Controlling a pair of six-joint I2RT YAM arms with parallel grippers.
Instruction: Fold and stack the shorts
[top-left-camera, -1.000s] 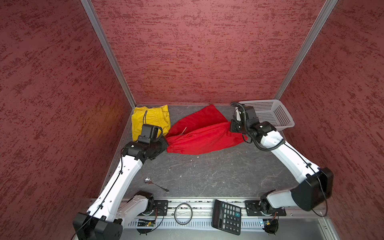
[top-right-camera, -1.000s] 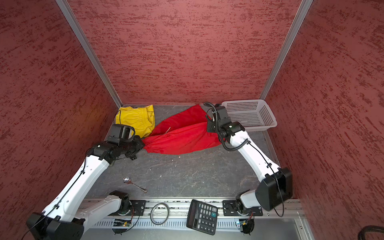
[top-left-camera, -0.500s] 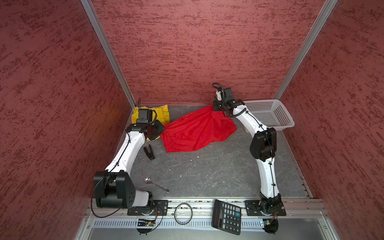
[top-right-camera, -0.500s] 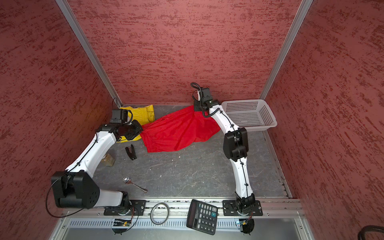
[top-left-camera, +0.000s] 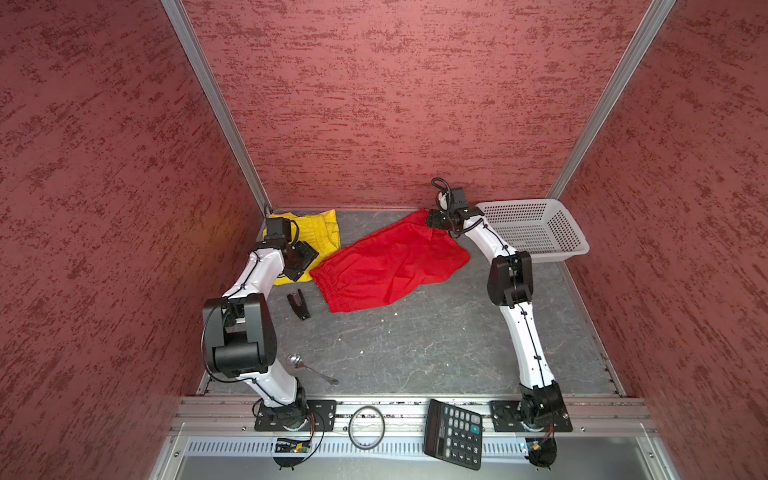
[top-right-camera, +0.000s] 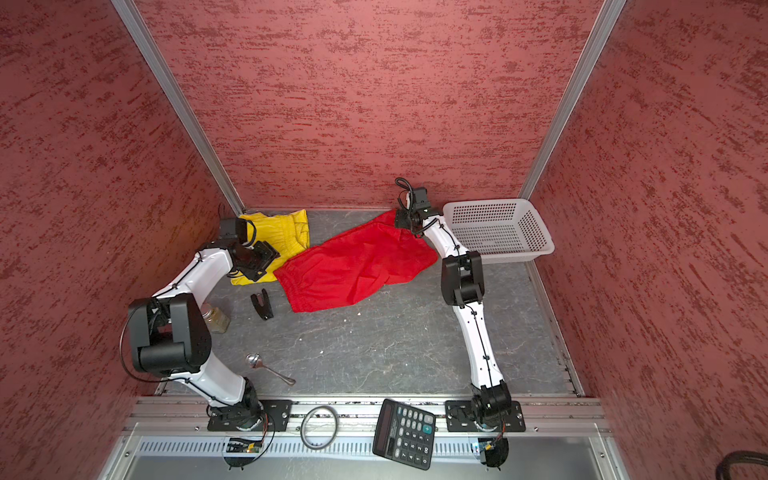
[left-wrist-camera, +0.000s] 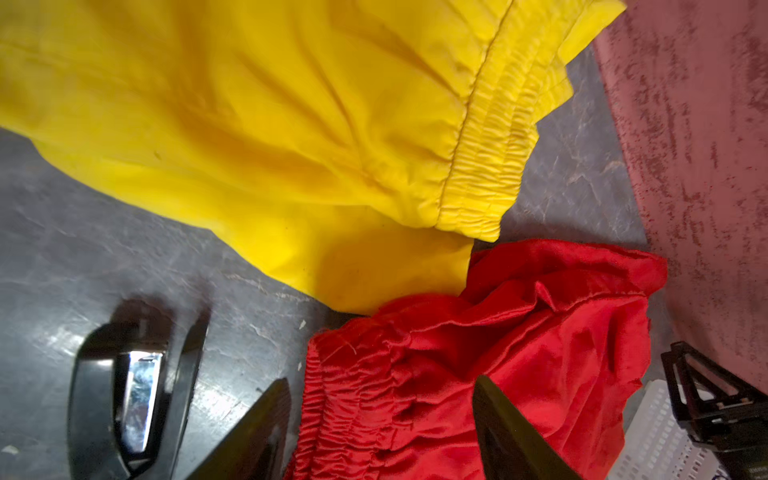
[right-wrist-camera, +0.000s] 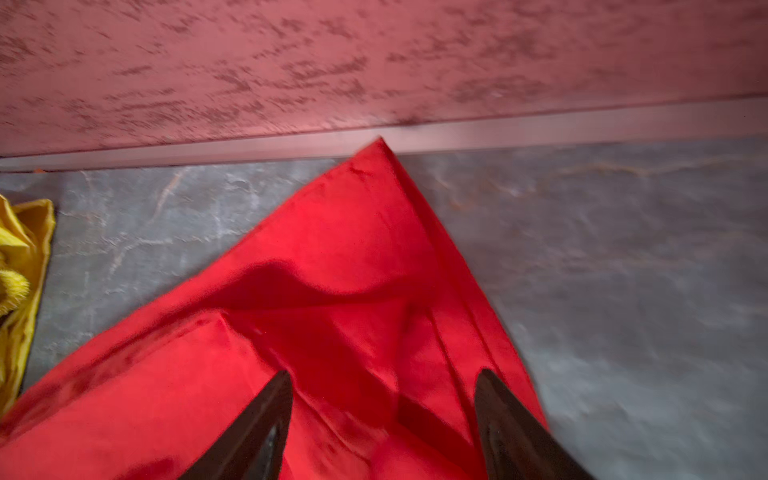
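The red shorts (top-left-camera: 390, 266) (top-right-camera: 357, 266) lie spread on the grey floor, with the elastic waistband at the near left and one corner pointing at the back wall. Folded yellow shorts (top-left-camera: 320, 230) (top-right-camera: 286, 235) lie in the back left corner, touching the red pair. My left gripper (top-left-camera: 309, 266) (top-right-camera: 268, 264) (left-wrist-camera: 380, 382) hovers open over the red waistband (left-wrist-camera: 365, 407). Over the far red corner (right-wrist-camera: 374, 232), my right gripper (top-left-camera: 432, 218) (top-right-camera: 401, 220) (right-wrist-camera: 384, 374) is open too, with fabric lying loose below its fingers.
A white perforated basket (top-left-camera: 561, 254) stands at the back right, next to the right arm. A black clip (top-left-camera: 298, 305), a spoon (top-left-camera: 309, 368) and a small jar (top-right-camera: 214, 320) lie on the left. A calculator (top-left-camera: 453, 432) and a ring (top-left-camera: 365, 428) rest on the front rail.
Both grippers have carried the red shorts toward the back wall, then opened and let go. The red shorts now lie flatter and wider.
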